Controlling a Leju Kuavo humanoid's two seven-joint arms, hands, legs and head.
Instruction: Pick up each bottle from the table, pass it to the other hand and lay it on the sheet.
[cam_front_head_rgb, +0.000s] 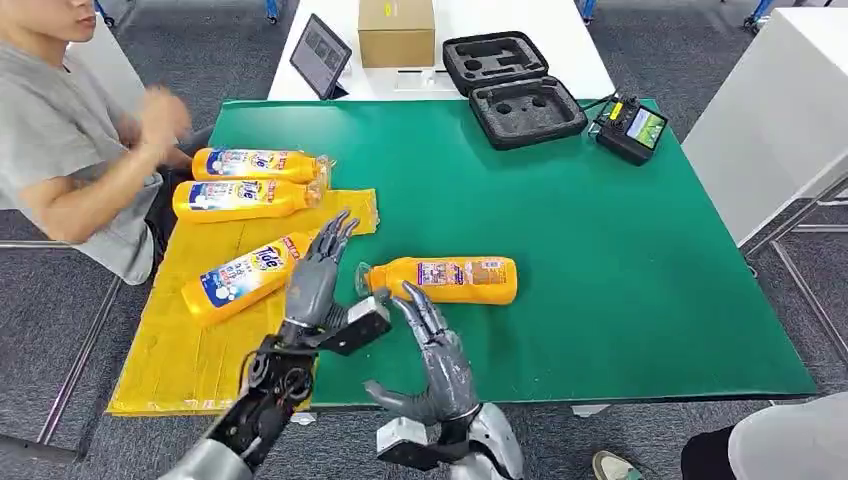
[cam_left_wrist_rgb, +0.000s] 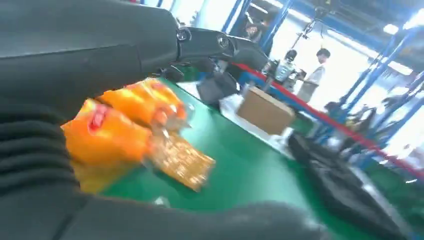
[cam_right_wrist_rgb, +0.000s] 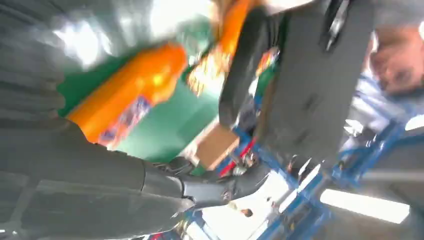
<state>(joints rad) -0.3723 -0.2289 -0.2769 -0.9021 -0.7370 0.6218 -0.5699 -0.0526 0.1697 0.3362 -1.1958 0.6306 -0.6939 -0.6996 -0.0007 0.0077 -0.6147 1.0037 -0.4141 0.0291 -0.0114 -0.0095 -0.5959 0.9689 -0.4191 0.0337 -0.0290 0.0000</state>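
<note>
Our right hand (cam_front_head_rgb: 432, 350) hovers with its fingers spread and nothing in it, just short of the bottle (cam_front_head_rgb: 445, 279) on the green table (cam_front_head_rgb: 620, 250). Our left hand (cam_front_head_rgb: 322, 268) is likewise spread and holding nothing, above the edge of the yellow sheet (cam_front_head_rgb: 190, 350).

The bottle lies straight ahead of the right hand, a little beyond its fingertips, on bare table just beside the sheet. Its long axis runs crosswise to us, cap toward the left hand, base pointing to our right. Both hands are near it, but we judge the right the better placed, since it faces the middle of the body while the left is off by the cap end.

Three bottles (cam_front_head_rgb: 245, 278) already lie on the sheet, and a person (cam_front_head_rgb: 70, 150) sits past it.

Both wrist views are blurred; we cannot tell from them whether any finger touches the bottle.
</note>
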